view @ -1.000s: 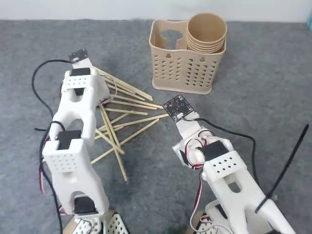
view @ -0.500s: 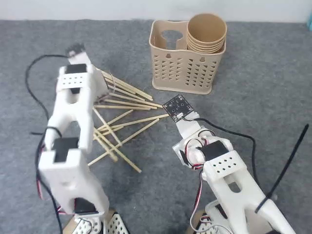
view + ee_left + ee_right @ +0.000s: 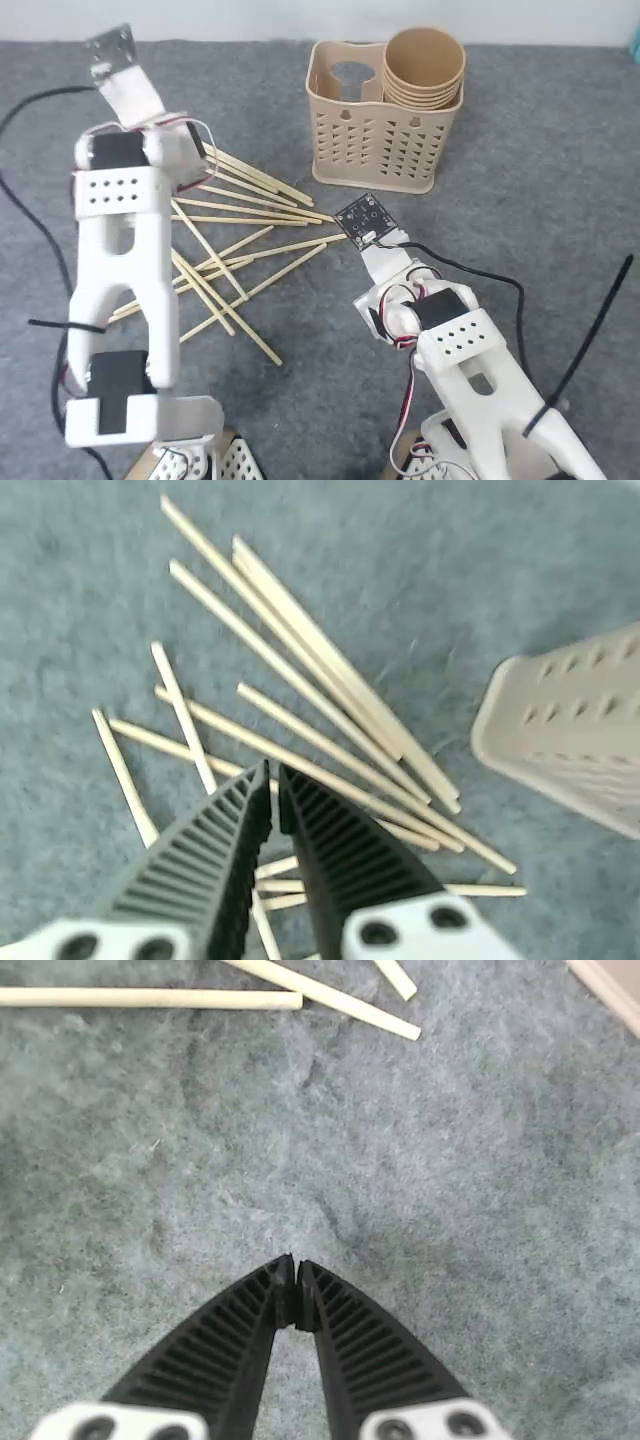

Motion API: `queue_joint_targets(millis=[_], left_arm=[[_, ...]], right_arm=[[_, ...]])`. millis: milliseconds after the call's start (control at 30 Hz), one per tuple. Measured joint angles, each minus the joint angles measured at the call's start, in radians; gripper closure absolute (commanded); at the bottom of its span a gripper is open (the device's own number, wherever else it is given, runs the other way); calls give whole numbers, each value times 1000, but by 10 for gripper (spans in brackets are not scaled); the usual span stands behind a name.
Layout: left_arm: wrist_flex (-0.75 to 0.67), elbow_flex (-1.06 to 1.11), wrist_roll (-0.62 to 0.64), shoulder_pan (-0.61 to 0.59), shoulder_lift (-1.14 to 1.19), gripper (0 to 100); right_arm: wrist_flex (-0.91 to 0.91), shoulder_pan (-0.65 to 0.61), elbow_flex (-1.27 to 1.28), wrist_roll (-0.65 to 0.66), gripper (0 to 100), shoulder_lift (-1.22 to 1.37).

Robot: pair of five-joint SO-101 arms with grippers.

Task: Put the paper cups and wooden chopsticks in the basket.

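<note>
Overhead, paper cups (image 3: pixel 424 62) in the basket (image 3: pixel 368 142); close-up, left tool (image 3: pixel 272 772) and right tool (image 3: pixel 297 1292) closed, empty.

The left arm (image 3: pixel 120 260) stretches long from its base at the near edge, its white links running in an almost straight line away from it. The left wrist (image 3: pixel 135 100) tips over at the far end. The left hand (image 3: pixel 272 775) points downward, its two ribbed black fingers (image 3: pixel 215 850) drawn together with barely a sliver between them, and holds nothing. The right arm (image 3: pixel 460 370) sits folded and lower (its joints bunched closer to the base), with the right wrist (image 3: pixel 385 262) angled toward the middle. The right hand (image 3: pixel 297 1265) has its tips pressed together, empty.
</note>
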Motion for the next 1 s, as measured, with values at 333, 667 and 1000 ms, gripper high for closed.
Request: queue_joint_targets(millis=[333, 667, 1000], left_arm=[[-215, -38, 124, 2, 328, 796], [-92, -583, 195, 0, 842, 807], [172, -1327, 195, 3, 1333, 820]], right_arm=[[0, 0, 0, 0, 991, 0], [0, 0, 0, 0, 991, 0], [0, 0, 0, 0, 991, 0]])
